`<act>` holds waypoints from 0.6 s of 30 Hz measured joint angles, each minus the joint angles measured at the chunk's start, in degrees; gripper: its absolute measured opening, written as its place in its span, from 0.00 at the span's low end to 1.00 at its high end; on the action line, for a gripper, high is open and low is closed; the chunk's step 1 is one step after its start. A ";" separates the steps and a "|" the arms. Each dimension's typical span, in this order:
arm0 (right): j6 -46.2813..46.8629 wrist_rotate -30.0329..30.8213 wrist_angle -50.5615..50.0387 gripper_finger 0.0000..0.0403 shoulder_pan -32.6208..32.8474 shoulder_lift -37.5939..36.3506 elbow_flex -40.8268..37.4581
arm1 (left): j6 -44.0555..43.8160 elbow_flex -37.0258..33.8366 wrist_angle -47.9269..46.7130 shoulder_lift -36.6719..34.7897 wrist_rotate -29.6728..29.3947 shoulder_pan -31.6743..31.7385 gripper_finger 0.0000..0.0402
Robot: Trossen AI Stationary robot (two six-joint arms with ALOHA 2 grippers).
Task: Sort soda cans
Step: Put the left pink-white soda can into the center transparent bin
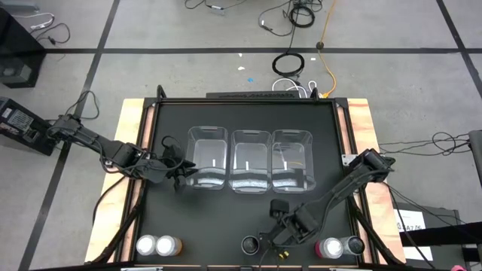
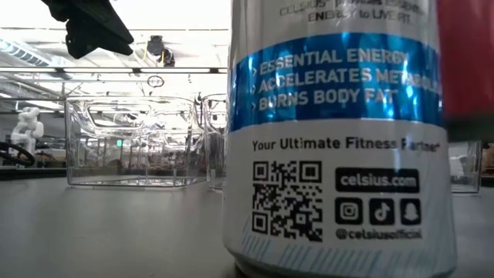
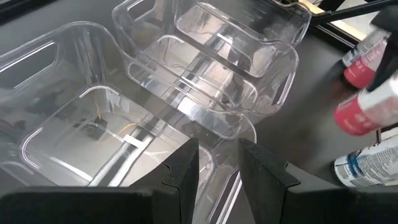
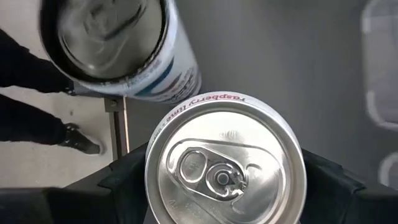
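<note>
My right gripper (image 4: 224, 186) is shut on a pink raspberry can (image 4: 225, 168) near the table's near edge (image 1: 277, 229). The can also shows as a red body in the low view (image 2: 465, 62). A silver-and-blue can (image 2: 332, 139) stands on its base right beside it (image 1: 248, 243). A white can and an orange can (image 1: 156, 245) stand at the near left. A pink can (image 1: 329, 247) and a silver can (image 1: 352, 245) stand at the near right. My left gripper (image 3: 217, 165) is open and empty, above the left clear bin's near left corner (image 1: 181, 169). My right gripper pinches the pink can's side wall just below its top rim (image 4: 155, 180), one finger (image 4: 124, 183) on each side. The fingers come from above, pointing down. The can stays upright, top up; in the low view its body (image 2: 465, 62) is raised off the table.
Three clear plastic bins stand side by side mid-table: left (image 1: 207, 158), middle (image 1: 250, 159), right (image 1: 292, 159), with nothing showing inside. The black mat (image 1: 226, 226) is bare between the bins and the cans. A person's legs (image 4: 31, 112) show beyond the near edge.
</note>
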 joint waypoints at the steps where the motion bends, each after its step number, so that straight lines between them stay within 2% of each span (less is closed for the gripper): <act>1: 0.11 0.11 -1.50 0.73 -0.15 0.00 1.05 | 0.92 0.00 0.01 0.00 0.00 0.00 0.30; 14: 3.31 4.58 -16.33 0.73 -3.15 -0.02 10.09 | 2.44 0.00 -0.01 0.00 0.00 -0.02 0.30; 18: 8.21 5.69 -19.55 0.73 -4.49 -0.02 11.74 | 2.44 0.00 -0.01 -0.01 0.00 -0.02 0.30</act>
